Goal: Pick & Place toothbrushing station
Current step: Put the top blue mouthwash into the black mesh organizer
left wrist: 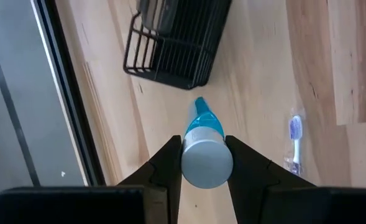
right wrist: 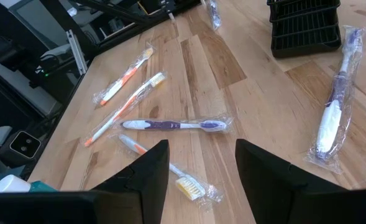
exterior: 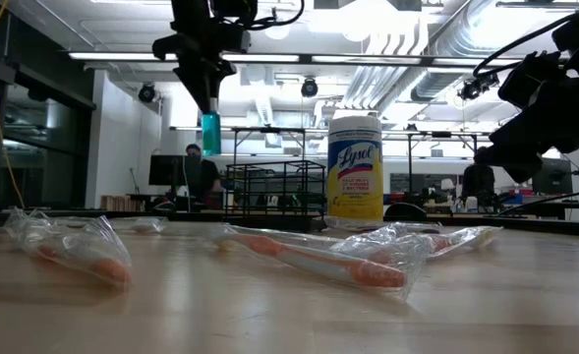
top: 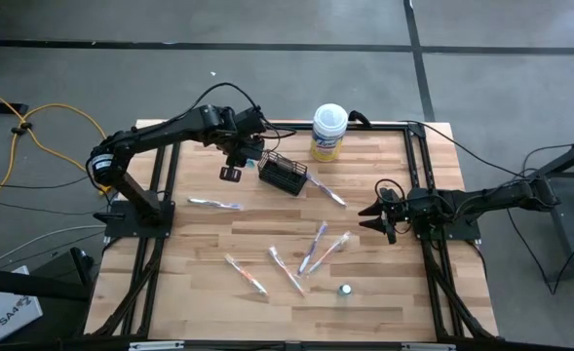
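Note:
My left gripper [top: 233,168] hangs above the table just left of the black wire basket [top: 285,174] and is shut on a teal tube [left wrist: 204,121] with a pale grey cap. The basket stands on the wood, also seen in the low view [exterior: 274,187]. Several wrapped toothbrushes [top: 314,244] lie flat across the table's middle, one [top: 215,203] lies to the left and one [top: 327,192] beside the basket. A second small tube [top: 346,290] stands near the front. My right gripper [top: 382,216] is open and empty at the right, above the table. My left gripper pinches the tube at its capped end [left wrist: 207,163] between the two fingers [left wrist: 167,165]. The fingers point down from above. The tube hangs upright below them [exterior: 210,133], cap up and teal body down, lifted clear of the table.
A white-lidded, yellow-labelled canister [top: 328,132] stands at the far edge right of the basket. A black metal frame [top: 418,175] runs along the table's sides. A purple-headed toothbrush [left wrist: 294,140] lies near the held tube. Bare wood shows at the front left.

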### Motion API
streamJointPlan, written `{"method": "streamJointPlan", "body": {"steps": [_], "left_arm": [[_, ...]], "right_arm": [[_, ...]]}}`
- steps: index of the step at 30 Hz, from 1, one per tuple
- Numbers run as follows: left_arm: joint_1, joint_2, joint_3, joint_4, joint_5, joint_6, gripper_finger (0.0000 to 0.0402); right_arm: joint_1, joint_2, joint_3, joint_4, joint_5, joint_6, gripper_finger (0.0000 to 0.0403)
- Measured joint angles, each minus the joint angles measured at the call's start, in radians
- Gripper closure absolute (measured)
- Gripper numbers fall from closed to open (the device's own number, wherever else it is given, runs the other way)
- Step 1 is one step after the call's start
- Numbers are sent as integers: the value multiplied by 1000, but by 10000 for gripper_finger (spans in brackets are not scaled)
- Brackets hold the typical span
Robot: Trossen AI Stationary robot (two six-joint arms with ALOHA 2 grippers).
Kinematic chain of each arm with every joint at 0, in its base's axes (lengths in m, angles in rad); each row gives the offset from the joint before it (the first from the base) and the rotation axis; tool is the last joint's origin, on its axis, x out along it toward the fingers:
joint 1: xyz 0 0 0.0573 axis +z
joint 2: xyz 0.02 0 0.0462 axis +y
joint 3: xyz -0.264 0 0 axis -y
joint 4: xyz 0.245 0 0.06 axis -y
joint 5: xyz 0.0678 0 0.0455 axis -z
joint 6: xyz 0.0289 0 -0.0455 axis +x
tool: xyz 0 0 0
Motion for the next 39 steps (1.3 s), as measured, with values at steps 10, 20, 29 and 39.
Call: {"method": "streamJointPlan", "body": {"steps": [10, 20, 29, 39], "left_arm": [[-23, 125, 145, -35, 6, 3, 313], [-62, 283, 374, -117, -2, 21, 313], [-73, 358, 449, -120, 8, 27, 313], [-82, 361, 457, -128, 9, -1, 313]], "right_arm": [[0, 0, 0, 0, 0, 0, 227], [0, 0, 0, 0, 0, 0, 227], [0, 0, 0, 0, 0, 0, 227], [0, 0, 0, 0, 0, 0, 227]]}}
